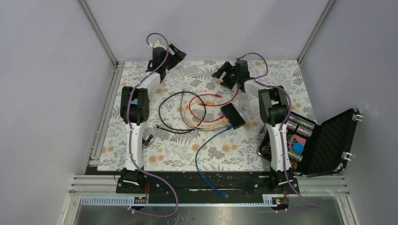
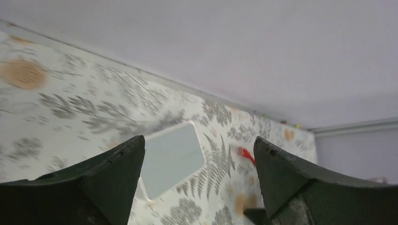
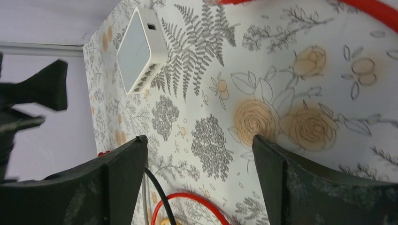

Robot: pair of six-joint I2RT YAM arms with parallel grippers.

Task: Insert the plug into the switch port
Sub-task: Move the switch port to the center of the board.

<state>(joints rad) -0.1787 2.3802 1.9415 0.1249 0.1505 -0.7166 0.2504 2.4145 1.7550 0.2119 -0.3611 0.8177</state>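
Now, switch: a flat black box lying at mid-desk, turned on a diagonal, between the two arms and well apart from both hands.
Switch port: the sockets are too small to make out from the top view, and neither wrist view shows the switch.
Yellow cable: coils just left of the switch and runs up to its near-left end; whether it is seated cannot be told.
Blue cable: leads from that same end toward the near edge.
Blue plug: lies loose on the black base rail between the arm mounts.
Red cable: curves on the desk beyond the switch.
Red plug: lies free on the desk, left of the switch's far end.
Black cable: a wide loop to the left of the coloured ones.
White box: small and rounded, at the far side of the desk between the two hands.
Left hand: raised at the far left, fingers spread wide, gripping nothing; the white box and red plug show below between them.
Right hand: low over the desk at the far middle, fingers spread wide, gripping nothing.
Desk: covered in a floral print.
Case: black, lid open, at the right edge.
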